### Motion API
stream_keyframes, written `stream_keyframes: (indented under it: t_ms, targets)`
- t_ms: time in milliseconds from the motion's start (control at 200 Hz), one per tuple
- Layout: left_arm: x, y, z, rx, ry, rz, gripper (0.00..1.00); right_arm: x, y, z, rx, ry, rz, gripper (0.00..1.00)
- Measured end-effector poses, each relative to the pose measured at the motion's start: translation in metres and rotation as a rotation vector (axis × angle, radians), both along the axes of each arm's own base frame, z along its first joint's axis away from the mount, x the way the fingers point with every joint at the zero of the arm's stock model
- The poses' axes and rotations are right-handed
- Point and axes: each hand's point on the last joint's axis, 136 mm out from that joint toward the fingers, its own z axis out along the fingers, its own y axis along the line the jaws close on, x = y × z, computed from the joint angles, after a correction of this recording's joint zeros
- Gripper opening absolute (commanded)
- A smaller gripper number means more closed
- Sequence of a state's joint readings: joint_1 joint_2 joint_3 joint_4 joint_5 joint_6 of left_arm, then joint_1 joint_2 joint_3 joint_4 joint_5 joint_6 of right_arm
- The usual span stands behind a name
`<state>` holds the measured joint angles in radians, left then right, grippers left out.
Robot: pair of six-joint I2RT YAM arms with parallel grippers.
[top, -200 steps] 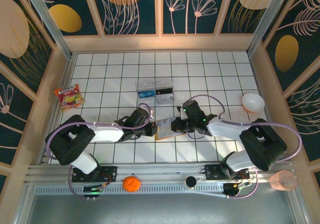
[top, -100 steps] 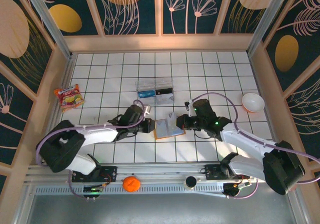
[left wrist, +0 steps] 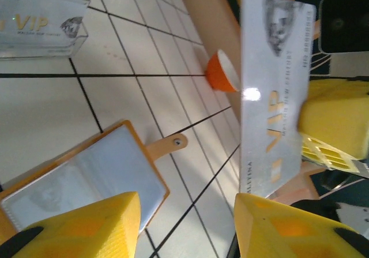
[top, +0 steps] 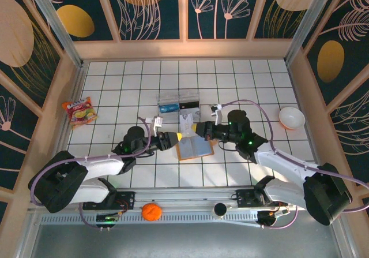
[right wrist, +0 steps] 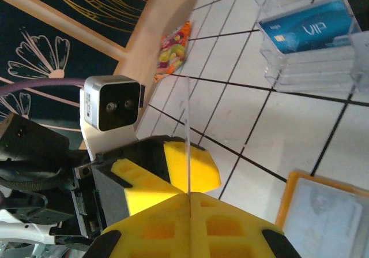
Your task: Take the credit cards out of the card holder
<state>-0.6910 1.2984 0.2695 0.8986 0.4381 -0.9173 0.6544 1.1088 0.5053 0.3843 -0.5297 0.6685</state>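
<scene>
Centrally, the white tiled bench (top: 115,96) carries a clear plastic box (top: 179,103) holding a blue VIP card (right wrist: 305,30), and just in front of it the orange card holder (top: 195,148) lies open and flat. Between box and holder, the right claw (right wrist: 189,203) is clenched on a silver VIP credit card (left wrist: 271,96) lifted off the bench. The left claw (left wrist: 185,212) stands released just beside it, fingers apart with nothing between them.
</scene>
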Motion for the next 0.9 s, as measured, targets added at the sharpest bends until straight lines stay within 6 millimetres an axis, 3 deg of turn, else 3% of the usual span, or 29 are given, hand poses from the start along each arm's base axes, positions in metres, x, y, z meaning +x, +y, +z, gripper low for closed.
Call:
stream_keyframes:
  t_ms: [270,330,525,616,786,901]
  targets:
    - [0.001,0.005,0.007,-0.052,0.008,0.023,0.39,-0.003,0.017,0.009,0.053,-0.035,0.044,0.00]
    - [0.001,0.004,0.015,-0.075,-0.011,0.019,0.36,-0.009,0.024,0.004,0.048,-0.026,0.073,0.00]
    - [-0.002,0.007,0.039,-0.121,-0.072,0.020,0.38,-0.018,0.031,-0.004,0.032,-0.003,0.104,0.00]
    - [-0.004,0.010,0.047,-0.129,-0.092,0.022,0.28,-0.018,0.031,-0.002,0.036,-0.007,0.103,0.00]
    - [-0.005,0.012,0.054,-0.136,-0.115,0.025,0.26,-0.018,0.032,0.001,0.046,-0.013,0.106,0.00]
    - [-0.003,0.013,0.052,-0.132,-0.108,0.029,0.10,-0.017,0.033,-0.002,0.045,0.000,0.104,0.00]
